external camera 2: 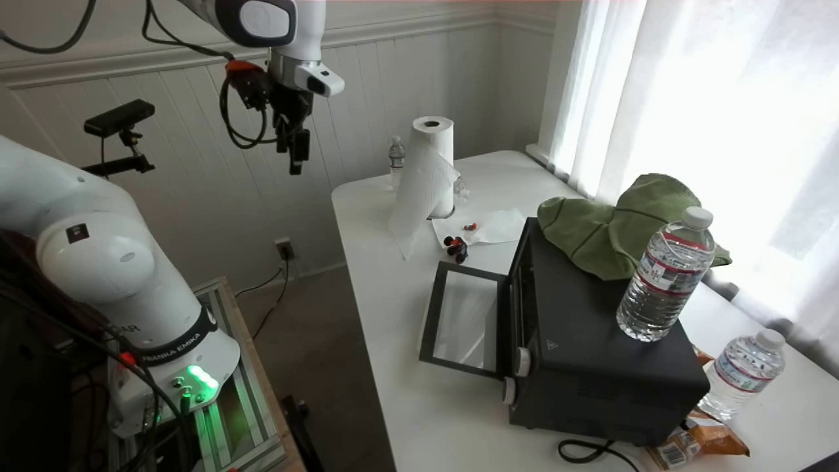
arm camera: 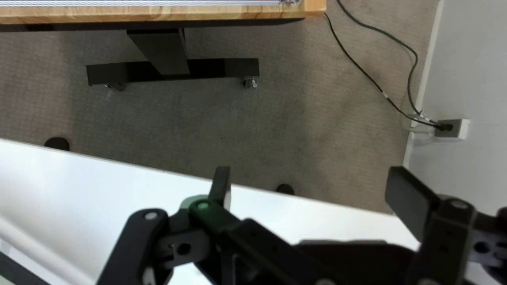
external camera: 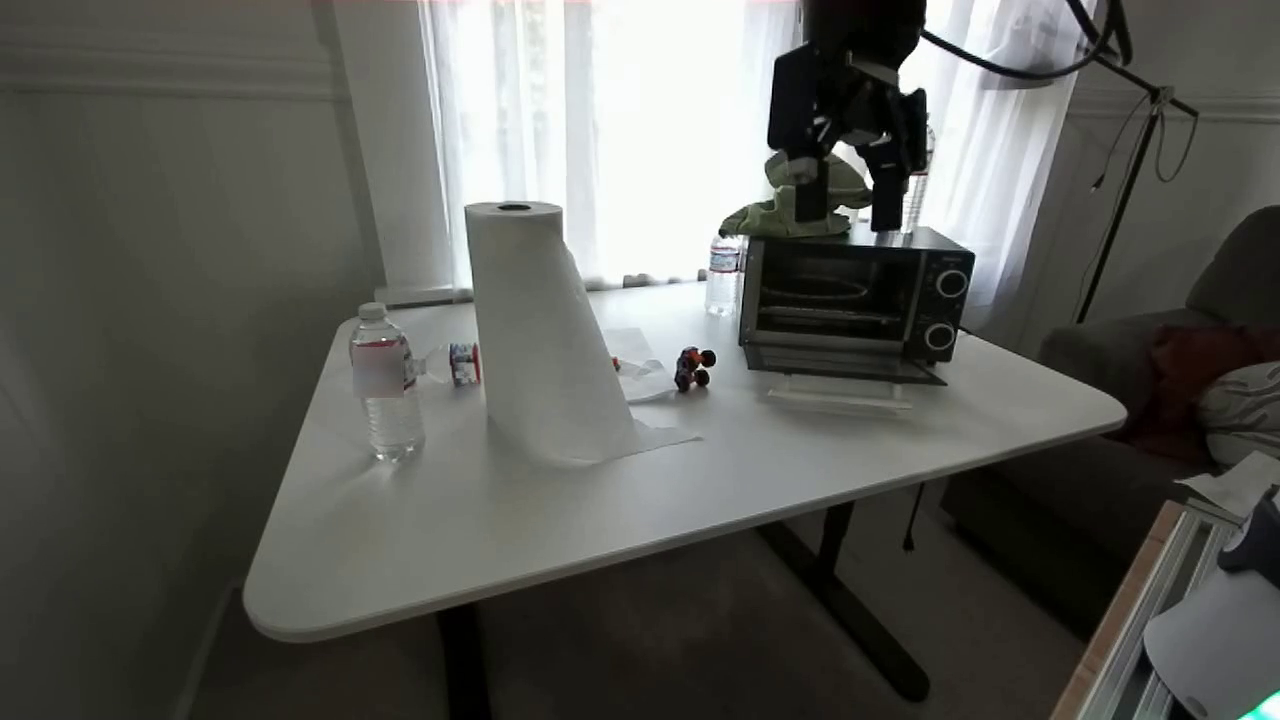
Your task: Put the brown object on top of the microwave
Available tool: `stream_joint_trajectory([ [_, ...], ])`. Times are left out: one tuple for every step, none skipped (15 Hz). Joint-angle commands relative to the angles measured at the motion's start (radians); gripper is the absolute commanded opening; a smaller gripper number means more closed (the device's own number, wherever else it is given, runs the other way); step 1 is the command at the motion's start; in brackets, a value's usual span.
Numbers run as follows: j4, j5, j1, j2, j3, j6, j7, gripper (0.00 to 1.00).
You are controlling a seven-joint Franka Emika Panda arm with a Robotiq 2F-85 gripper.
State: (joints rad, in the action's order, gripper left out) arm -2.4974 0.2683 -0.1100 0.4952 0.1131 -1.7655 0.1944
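The brown object (external camera: 692, 368) appears to be a small dark reddish lump with black round parts on the white table, also in an exterior view (external camera 2: 456, 249). It lies between the paper towel roll and the microwave (external camera: 940, 300). The microwave also shows in an exterior view (external camera 2: 590, 380), its glass door folded down open. A green cloth (external camera 2: 629, 216) and a water bottle (external camera 2: 668, 275) rest on its top. My gripper (external camera: 848, 200) is open and empty, high up near the table's edge, apart from the objects (external camera 2: 292, 154). In the wrist view, floor and table edge show between its fingers (arm camera: 311, 182).
A paper towel roll (external camera: 540, 340) stands on the table (external camera: 480, 540) beside an upright water bottle (external camera: 385, 390) and a lying bottle (external camera: 462, 364). A tiny red piece (external camera 2: 470, 227) lies on white paper. Another bottle (external camera 2: 744, 373) and an orange packet (external camera 2: 704, 439) stand behind the microwave.
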Motion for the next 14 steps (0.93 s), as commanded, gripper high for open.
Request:
stream_joint_trajectory([
  [0.107,-0.019,0.068,-0.091,-0.057,0.003,-0.027,1.0],
  [0.133,-0.021,0.083,-0.118,-0.068,-0.004,-0.027,1.0],
  [0.155,-0.026,0.097,-0.143,-0.077,-0.02,-0.029,1.0],
  [0.173,-0.035,0.108,-0.168,-0.083,-0.039,-0.031,1.0],
  [0.192,-0.056,0.118,-0.196,-0.086,-0.066,-0.041,1.0],
  [0.207,-0.074,0.124,-0.226,-0.088,-0.088,-0.041,1.0],
  [0.221,-0.098,0.131,-0.261,-0.09,-0.112,-0.037,1.0],
  [0.23,-0.121,0.138,-0.295,-0.092,-0.153,-0.027,1.0],
  [0.236,-0.14,0.142,-0.329,-0.096,-0.198,-0.032,1.0],
  [0.245,-0.148,0.143,-0.367,-0.102,-0.237,-0.044,1.0],
  [0.252,-0.162,0.142,-0.401,-0.106,-0.29,-0.049,1.0],
  [0.265,-0.158,0.139,-0.443,-0.111,-0.347,-0.064,1.0],
  [0.285,-0.147,0.135,-0.486,-0.115,-0.387,-0.072,1.0],
  [0.301,-0.137,0.132,-0.524,-0.116,-0.426,-0.078,1.0],
])
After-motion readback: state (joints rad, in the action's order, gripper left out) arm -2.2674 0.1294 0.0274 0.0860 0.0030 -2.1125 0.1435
